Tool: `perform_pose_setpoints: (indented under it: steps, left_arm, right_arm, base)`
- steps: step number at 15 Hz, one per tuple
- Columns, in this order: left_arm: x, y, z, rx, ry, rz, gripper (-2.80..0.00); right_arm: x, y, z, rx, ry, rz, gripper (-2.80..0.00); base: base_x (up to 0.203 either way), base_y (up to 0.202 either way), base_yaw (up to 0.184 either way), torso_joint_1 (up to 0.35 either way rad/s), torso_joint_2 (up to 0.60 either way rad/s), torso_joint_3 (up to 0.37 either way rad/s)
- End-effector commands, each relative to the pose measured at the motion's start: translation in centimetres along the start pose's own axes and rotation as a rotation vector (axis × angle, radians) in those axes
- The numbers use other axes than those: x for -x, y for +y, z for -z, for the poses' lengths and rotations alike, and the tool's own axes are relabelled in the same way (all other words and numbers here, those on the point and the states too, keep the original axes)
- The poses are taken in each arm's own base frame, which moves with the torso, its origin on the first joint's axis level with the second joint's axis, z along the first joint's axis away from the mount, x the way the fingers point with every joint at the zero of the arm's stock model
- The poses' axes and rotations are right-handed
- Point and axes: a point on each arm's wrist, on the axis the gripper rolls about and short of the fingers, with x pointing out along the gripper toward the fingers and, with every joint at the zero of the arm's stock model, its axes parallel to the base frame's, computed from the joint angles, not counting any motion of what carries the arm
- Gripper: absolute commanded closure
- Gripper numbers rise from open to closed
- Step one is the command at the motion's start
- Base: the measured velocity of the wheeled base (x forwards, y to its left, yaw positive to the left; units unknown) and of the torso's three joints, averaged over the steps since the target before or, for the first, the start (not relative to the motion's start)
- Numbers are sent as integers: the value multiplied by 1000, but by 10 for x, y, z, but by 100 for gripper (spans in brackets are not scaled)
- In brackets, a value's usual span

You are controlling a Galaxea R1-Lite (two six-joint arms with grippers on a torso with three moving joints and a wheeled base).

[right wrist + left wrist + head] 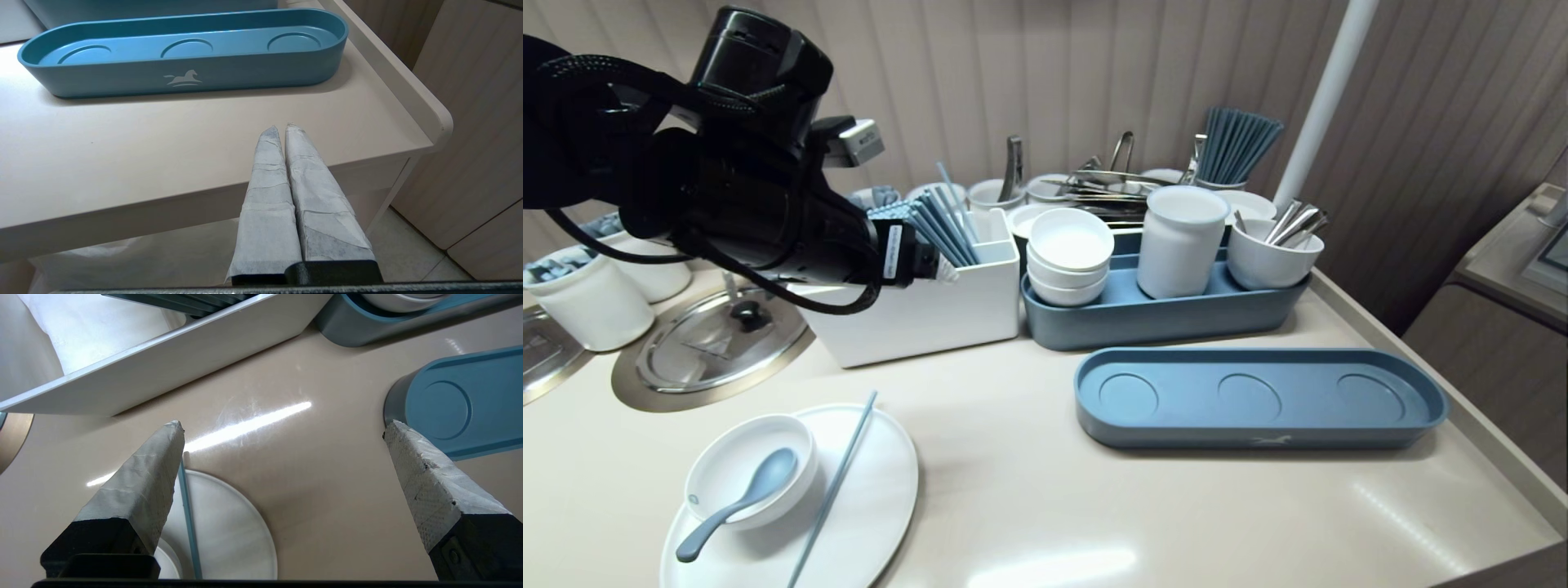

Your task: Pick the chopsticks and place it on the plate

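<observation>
- We find one blue chopstick (837, 482) lying flat across a white plate (882, 498), its far end reaching past the plate's rim towards the white box (915, 314).
- On the same plate, just beside the chopstick, sits a small white bowl (727, 457) with a blue spoon (739, 502) resting in it.
- The left claw (282, 424) hangs above the table (1029, 506), between the plate and the box. Its fingers stand wide apart and hold nothing, and they are clear of the chopstick below.
- The white box carries a bundle of blue chopsticks (939, 229), leaning.
- To the right of the box stands a rear blue tray (1160, 322) holding stacked white bowls (1068, 257), a white jar (1180, 241) and a cup of metal cutlery (1270, 257).
- In front of it lies a front blue tray (1258, 437) with three round recesses.
- The right claw (284, 127) is parked off the table's near right corner, its fingers pressed together on nothing.
</observation>
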Motion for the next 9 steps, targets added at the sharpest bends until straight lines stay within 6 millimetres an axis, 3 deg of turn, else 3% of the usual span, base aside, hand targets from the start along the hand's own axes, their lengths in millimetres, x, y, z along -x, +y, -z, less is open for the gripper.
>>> perform_pose_setpoints:
  steps: [1,9]
  left_arm:
    - [2,0,0,2,-1,-1,-280]
    - [3,1,3,2,-37,10,-280]
  right_arm:
    - [0,0,0,0,1,0,0]
    - [0,0,0,0,2,0,0]
  base:
    - [0,0,0,0,0,0]
    - [0,0,0,0,0,0]
